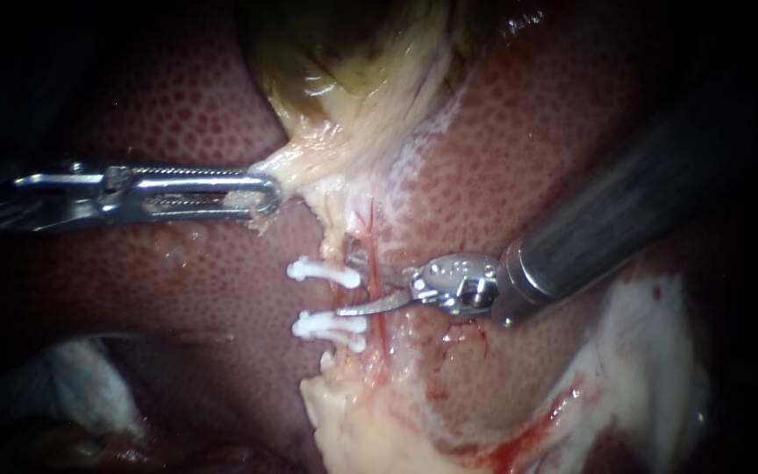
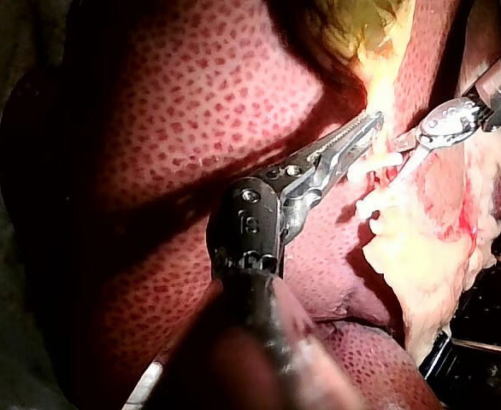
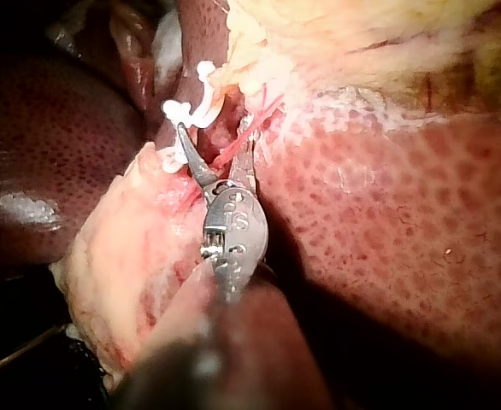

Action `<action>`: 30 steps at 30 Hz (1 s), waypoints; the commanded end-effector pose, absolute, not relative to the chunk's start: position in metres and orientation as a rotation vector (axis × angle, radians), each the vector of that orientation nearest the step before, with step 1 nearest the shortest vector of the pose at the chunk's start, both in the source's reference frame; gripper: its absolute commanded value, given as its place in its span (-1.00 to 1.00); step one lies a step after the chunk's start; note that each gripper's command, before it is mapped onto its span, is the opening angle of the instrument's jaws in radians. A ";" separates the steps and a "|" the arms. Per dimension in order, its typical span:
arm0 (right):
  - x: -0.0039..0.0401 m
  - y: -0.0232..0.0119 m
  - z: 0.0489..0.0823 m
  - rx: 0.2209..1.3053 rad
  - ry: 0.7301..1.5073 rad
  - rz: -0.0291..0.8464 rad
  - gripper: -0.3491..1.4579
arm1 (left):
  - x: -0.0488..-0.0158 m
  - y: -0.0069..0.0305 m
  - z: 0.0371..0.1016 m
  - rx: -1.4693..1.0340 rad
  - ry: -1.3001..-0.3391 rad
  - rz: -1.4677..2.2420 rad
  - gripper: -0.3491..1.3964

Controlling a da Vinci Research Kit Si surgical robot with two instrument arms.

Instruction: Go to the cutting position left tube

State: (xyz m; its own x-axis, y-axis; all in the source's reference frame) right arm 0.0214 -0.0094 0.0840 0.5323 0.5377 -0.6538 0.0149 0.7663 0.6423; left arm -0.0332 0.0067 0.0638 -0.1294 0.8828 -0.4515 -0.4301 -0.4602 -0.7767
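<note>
Right instrument (image 1: 350,285), shaft in from the right: blades apart, nothing gripped. One tip sits just far of the far clip's right end, the other just far of the near clips (image 1: 331,326), with the bare stretch of the left tube (image 1: 342,298) in the gap between them. A thin red strand (image 1: 375,263) runs just right of that tube. My left instrument (image 1: 265,195), in from the left, is clamped on pale yellow tissue at the gallbladder (image 1: 344,53) neck, far and left of the clips. Mottled red liver (image 1: 177,114) lies on both sides.
</note>
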 end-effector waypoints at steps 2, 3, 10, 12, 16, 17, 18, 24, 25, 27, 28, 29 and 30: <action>0.0214 -0.0094 0.0840 0.644 0.972 0.339 0.97 | -0.0332 0.0067 0.0638 -1.162 -0.590 1.752 -1.00; 0.0214 -0.0094 0.0840 0.644 0.972 0.339 0.97 | -0.0332 0.0067 0.0638 -1.162 -0.590 1.752 -1.00; 0.0214 -0.0094 0.0839 0.645 0.972 0.338 0.97 | -0.0332 0.0067 0.0638 -1.162 -0.590 1.752 -1.00; 0.0212 -0.0093 0.0839 0.646 0.972 0.337 0.97 | -0.0331 0.0067 0.0638 -1.162 -0.591 1.752 -1.00; 0.0202 -0.0090 0.0833 0.653 0.974 0.334 0.97 | -0.0330 0.0067 0.0637 -1.163 -0.595 1.753 -1.00; 0.0198 -0.0088 0.0830 0.656 0.975 0.333 0.97 | -0.0330 0.0068 0.0637 -1.163 -0.595 1.753 -1.00; 0.0192 -0.0085 0.0826 0.663 0.976 0.330 0.97 | -0.0329 0.0068 0.0637 -1.162 -0.593 1.753 -1.00; 0.0159 -0.0070 0.0803 0.668 0.975 0.336 0.97 | -0.0327 0.0069 0.0635 -1.162 -0.592 1.752 -1.00; 0.0155 -0.0068 0.0799 0.672 0.973 0.335 0.97 | -0.0327 0.0069 0.0635 -1.162 -0.592 1.752 -1.00; 0.0150 -0.0066 0.0791 0.677 0.976 0.334 0.97 | -0.0327 0.0069 0.0635 -1.162 -0.592 1.752 -1.00; 0.0148 -0.0067 0.0787 0.680 0.977 0.333 0.97 | -0.0327 0.0069 0.0635 -1.162 -0.592 1.752 -1.00; 0.0148 -0.0068 0.0783 0.681 0.977 0.332 0.97 | -0.0327 0.0069 0.0635 -1.162 -0.592 1.752 -1.00; 0.0148 -0.0069 0.0780 0.682 0.978 0.331 0.97 | -0.0327 0.0069 0.0635 -1.162 -0.592 1.752 -1.00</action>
State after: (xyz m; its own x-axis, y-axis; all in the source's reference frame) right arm 0.0149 -0.0072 0.0777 0.5321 0.5457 -0.6474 0.0428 0.7463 0.6642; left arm -0.0327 0.0069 0.0635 -0.1299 0.8833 -0.4505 -0.4283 -0.4597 -0.7780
